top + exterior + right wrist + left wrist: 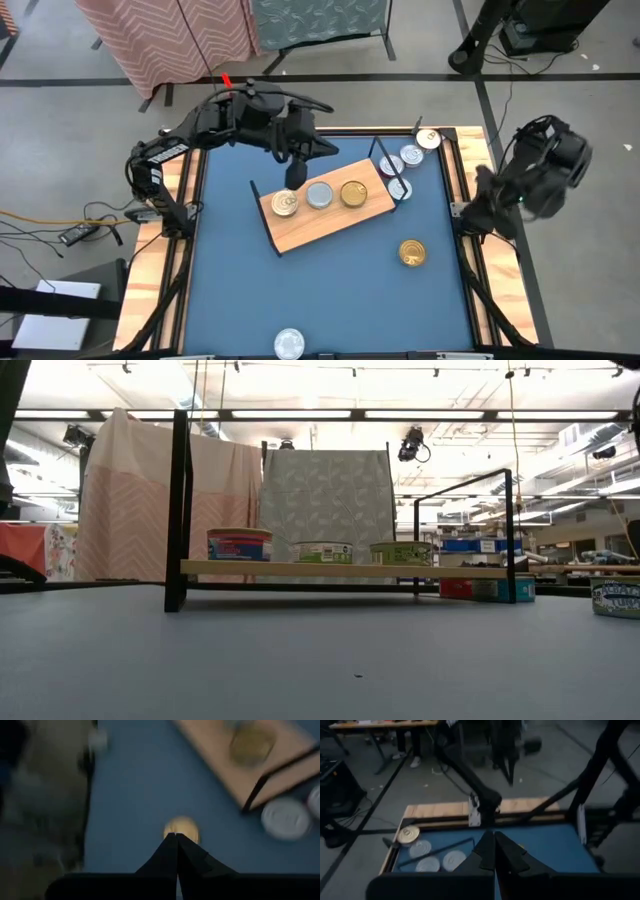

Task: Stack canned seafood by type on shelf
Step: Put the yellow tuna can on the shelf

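The shelf, a light-wood board with black wire end frames, lies slantwise mid-table. Three cans rest flat on it: a gold-silver one, a silver one and a gold one. In the low view the leftmost can shows a blue and red label. My left gripper hangs shut above the shelf's left end, holding nothing; its fingers meet. My right gripper is shut and held over the table's right rim, pointing down toward a loose gold can on the table.
Silver cans and a gold can sit at the table's far right corner beside the shelf's right frame. The loose gold can lies right of centre and a silver can at the near edge. A wooden rim surrounds the blue tabletop.
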